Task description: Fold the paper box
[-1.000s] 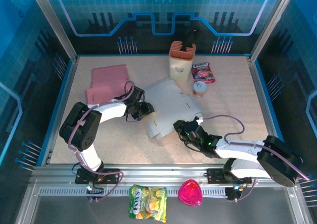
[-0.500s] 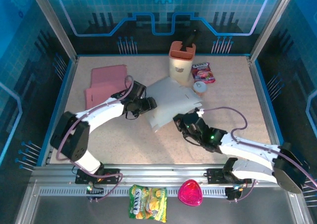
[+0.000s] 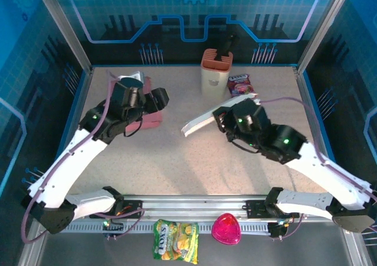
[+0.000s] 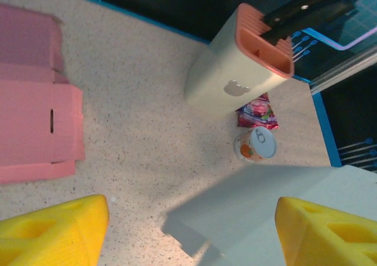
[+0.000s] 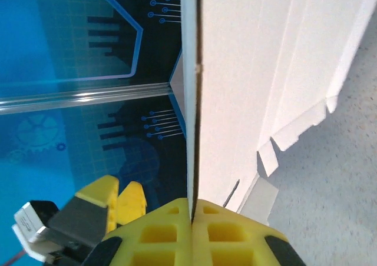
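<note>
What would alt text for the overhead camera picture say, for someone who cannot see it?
The right arm's jaws are shut on a flat white paper box, holding it tilted above the speckled table. The left arm's jaws stand open over a flattened pink box, and a knife block and a snack packet sit at the back.

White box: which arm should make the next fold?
Probably left. The left arm has open, free jaws facing the box; the right arm has its jaws clamped on the box, holding it up.
</note>
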You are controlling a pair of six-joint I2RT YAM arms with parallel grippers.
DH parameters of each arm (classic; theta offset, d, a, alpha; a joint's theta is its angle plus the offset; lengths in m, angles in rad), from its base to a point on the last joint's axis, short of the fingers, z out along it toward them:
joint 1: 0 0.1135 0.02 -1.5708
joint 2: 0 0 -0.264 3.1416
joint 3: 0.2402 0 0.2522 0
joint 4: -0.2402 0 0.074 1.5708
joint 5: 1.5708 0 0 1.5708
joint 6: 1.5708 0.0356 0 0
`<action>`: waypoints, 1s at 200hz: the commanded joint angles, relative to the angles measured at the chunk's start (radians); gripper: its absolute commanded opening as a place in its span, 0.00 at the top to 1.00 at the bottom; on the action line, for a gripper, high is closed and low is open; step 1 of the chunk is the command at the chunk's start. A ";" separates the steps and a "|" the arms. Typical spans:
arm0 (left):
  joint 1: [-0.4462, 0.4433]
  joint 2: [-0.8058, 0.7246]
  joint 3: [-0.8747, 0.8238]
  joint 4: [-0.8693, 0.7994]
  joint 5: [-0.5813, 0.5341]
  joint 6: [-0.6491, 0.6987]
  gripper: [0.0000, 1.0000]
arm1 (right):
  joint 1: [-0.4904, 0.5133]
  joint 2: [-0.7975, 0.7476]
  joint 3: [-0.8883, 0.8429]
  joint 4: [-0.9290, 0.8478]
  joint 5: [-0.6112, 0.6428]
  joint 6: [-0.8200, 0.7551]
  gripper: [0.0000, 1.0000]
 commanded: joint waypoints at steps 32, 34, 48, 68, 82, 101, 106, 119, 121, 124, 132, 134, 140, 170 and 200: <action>-0.151 -0.057 -0.038 -0.006 0.185 0.246 0.28 | -0.022 0.095 0.166 -0.386 -0.014 0.153 1.00; -0.160 -0.060 -0.043 -0.005 0.186 0.251 0.28 | -0.031 0.097 0.158 -0.376 -0.027 0.153 1.00; -0.208 -0.082 -0.081 -0.011 0.179 0.261 0.29 | -0.084 0.115 0.098 -0.282 -0.098 0.165 1.00; -0.236 -0.119 -0.147 -0.028 0.162 0.247 0.30 | -0.162 0.153 0.025 -0.134 -0.161 0.140 1.00; -0.236 -0.143 -0.199 -0.031 0.158 0.227 0.30 | -0.204 0.196 0.016 -0.076 -0.174 0.089 1.00; -0.237 -0.161 -0.269 -0.023 0.150 0.198 0.32 | -0.240 0.258 -0.022 0.021 -0.222 0.074 1.00; -0.238 -0.162 -0.285 -0.021 0.145 0.188 0.32 | -0.244 0.272 -0.042 0.054 -0.233 0.076 1.00; -0.237 -0.155 -0.321 -0.015 0.127 0.159 0.35 | -0.249 0.302 -0.089 0.119 -0.254 0.088 1.00; -0.237 -0.152 -0.327 -0.015 0.121 0.153 0.35 | -0.250 0.306 -0.098 0.129 -0.257 0.090 1.00; -0.236 -0.149 -0.332 -0.020 0.112 0.142 0.36 | -0.250 0.311 -0.110 0.150 -0.256 0.092 1.00; -0.237 -0.138 -0.347 -0.025 0.093 0.116 0.38 | -0.253 0.320 -0.145 0.207 -0.260 0.102 1.00; -0.237 -0.136 -0.351 -0.025 0.090 0.110 0.39 | -0.253 0.324 -0.154 0.224 -0.260 0.104 1.00; -0.237 -0.133 -0.365 -0.021 0.082 0.092 0.41 | -0.255 0.327 -0.175 0.262 -0.259 0.109 1.00; -0.205 -0.136 -0.448 -0.009 0.045 -0.030 0.54 | -0.260 0.346 -0.229 0.342 -0.262 0.089 1.00; -0.128 -0.149 -0.533 0.031 0.106 -0.095 0.57 | -0.284 0.344 -0.332 0.475 -0.310 0.087 1.00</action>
